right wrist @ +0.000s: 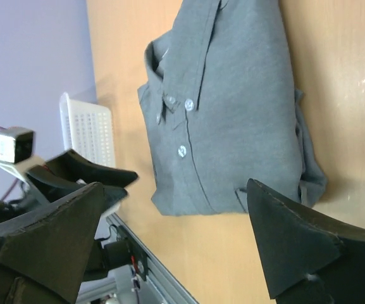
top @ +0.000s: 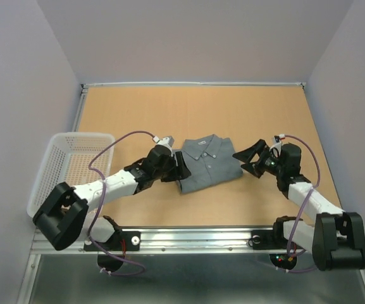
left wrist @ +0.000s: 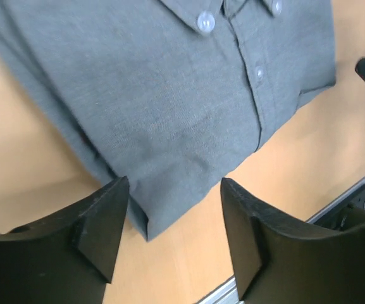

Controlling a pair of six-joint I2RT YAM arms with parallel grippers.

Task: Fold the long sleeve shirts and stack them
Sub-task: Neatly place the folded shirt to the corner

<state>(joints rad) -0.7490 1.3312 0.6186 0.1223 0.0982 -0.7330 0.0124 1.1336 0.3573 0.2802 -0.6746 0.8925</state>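
Both my hands, left (left wrist: 173, 190) and right (right wrist: 176, 190), hang released, flanking the grey button-up shirt (top: 209, 161); folding appears complete, stacking not yet done.

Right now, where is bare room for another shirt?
Bare: the table between the shirt and the far edge; the strip between shirt and near rail. Crowded: left gripper and right gripper flank the shirt; basket at left edge.

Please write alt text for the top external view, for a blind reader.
A folded grey shirt lies on the table between the open left gripper and open right gripper. A white basket stands at the left edge.
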